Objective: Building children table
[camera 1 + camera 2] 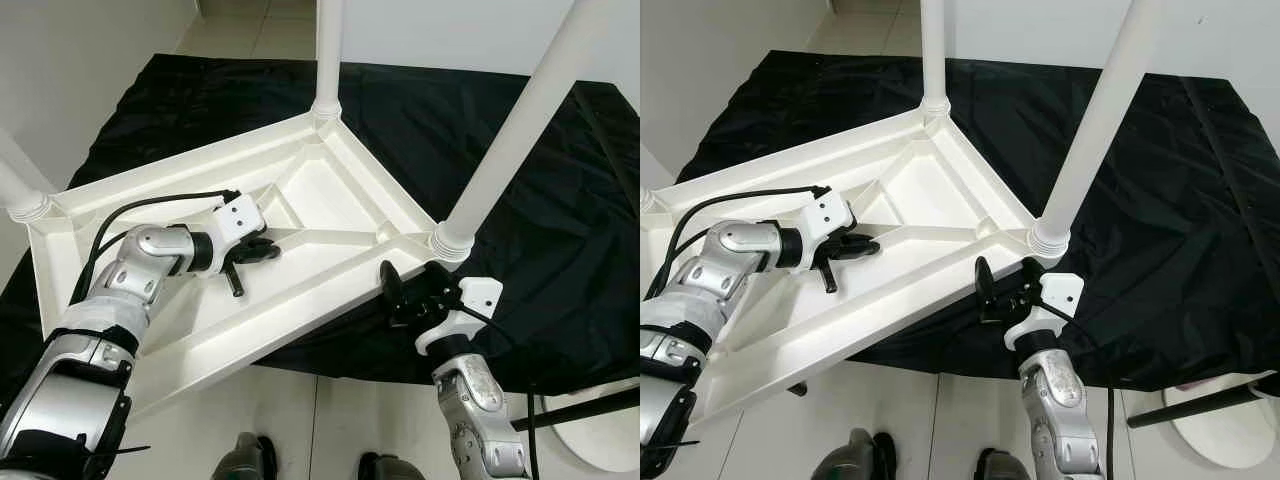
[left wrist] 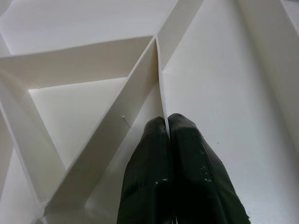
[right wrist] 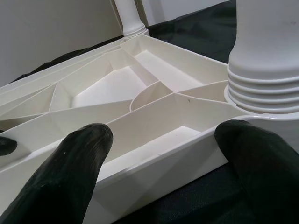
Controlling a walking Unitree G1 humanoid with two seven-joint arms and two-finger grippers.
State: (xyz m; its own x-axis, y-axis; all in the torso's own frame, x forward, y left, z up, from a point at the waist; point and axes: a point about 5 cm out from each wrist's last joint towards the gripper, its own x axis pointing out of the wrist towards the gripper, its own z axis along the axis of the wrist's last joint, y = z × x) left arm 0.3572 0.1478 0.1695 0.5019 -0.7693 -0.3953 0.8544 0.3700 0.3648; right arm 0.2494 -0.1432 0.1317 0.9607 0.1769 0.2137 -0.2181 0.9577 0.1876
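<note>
Upturned table (image 1: 330,200) lay on the black cloth (image 1: 560,220). Left gripper (image 1: 250,262) pinched an inner rib (image 2: 161,88); right gripper (image 1: 410,290), fingers apart, straddled the table's near edge beside a leg (image 1: 500,150). Thin rib might slip free, tilting the table.

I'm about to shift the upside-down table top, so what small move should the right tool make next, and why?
Probably close the right tool on the table top's near rim. Its fingers stand open on either side of that rim beside the leg socket, gripping nothing, while the left tool is shut on an inner rib. A second hold would steady the top.
</note>
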